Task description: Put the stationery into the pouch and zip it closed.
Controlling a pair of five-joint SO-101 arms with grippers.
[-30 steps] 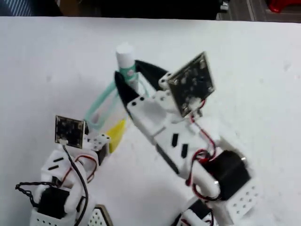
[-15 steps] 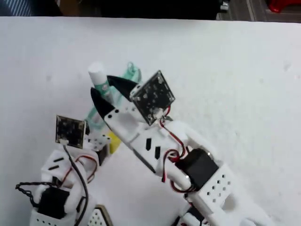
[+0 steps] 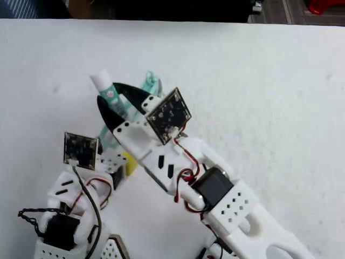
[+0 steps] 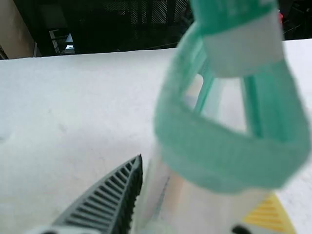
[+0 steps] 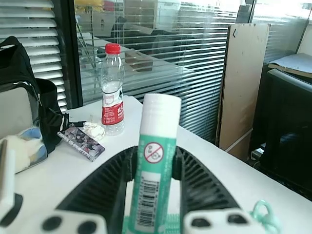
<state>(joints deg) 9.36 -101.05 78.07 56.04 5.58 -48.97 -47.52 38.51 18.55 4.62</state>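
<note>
You are holding the glue stick (image 5: 156, 122), clamped in the right end effector (image 5: 155, 153), just above the pouch (image 4: 224, 161); next, lower it inside.

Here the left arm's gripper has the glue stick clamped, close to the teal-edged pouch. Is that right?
Wrong arm. It is the right gripper that clamps the glue stick; the right wrist view shows it between that arm's own black jaws. It is close to the teal-edged pouch.
</note>
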